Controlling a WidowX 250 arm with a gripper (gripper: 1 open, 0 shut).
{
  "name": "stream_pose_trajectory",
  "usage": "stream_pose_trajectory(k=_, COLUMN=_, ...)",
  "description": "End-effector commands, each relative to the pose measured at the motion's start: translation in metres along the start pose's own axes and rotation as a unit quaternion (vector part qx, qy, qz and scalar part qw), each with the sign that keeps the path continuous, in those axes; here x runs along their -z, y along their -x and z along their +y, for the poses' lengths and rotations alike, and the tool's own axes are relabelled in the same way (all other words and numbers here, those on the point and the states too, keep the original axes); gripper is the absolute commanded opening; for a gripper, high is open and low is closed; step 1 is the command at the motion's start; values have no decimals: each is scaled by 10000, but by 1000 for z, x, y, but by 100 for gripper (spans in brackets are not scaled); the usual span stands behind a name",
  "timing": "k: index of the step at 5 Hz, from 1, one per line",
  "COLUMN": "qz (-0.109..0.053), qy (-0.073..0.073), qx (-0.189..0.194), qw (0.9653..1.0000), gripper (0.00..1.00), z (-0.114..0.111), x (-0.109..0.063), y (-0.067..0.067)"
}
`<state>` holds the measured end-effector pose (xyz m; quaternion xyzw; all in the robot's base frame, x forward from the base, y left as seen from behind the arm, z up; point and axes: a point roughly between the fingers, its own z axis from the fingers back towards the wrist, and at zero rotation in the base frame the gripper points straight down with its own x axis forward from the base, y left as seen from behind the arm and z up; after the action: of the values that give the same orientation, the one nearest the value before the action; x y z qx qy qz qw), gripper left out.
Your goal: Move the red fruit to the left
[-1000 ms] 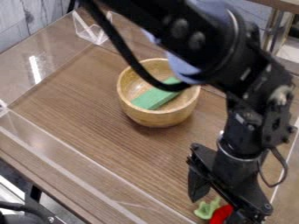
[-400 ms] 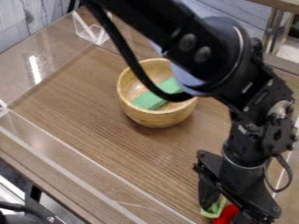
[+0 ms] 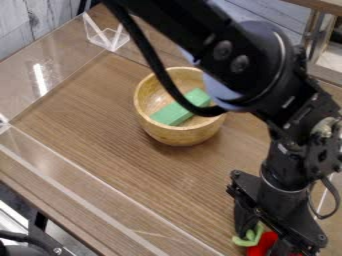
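Tabletop: brown wood (image 3: 114,150), running under everything, with a paler strip along its near left side.
Arm: black and pale blue (image 3: 221,50), reaching in from the top and bending down toward the lower right corner.
Tool: dark and jointed (image 3: 278,238), low at the lower right, its tips at the red fruit; whether it grips the fruit or stands around it, I cannot tell.
Bowl: round, light wood (image 3: 183,133), upright beyond the tool and well apart from it.
Red fruit: bright red with a green top (image 3: 267,243), at the bottom edge of the view, partly hidden by the tool.
Green block: rectangular (image 3: 179,111), inside the bowl.
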<state>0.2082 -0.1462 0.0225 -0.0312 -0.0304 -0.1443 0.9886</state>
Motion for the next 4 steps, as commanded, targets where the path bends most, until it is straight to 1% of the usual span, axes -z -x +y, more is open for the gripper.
stream_pose_trajectory(k=1, qz=-26, qy=-28, qx=40, qw=10000, gripper=100, z=-1, x=14, y=-9)
stream_pose_trajectory(k=3, qz=-48, qy=57, qx=354, qw=9993, gripper=100, z=-2, x=18, y=-16)
stream_pose_trajectory(k=4, qz=-48, qy=90, qx=458, qw=9989, gripper=100, z=-5, x=19, y=-17)
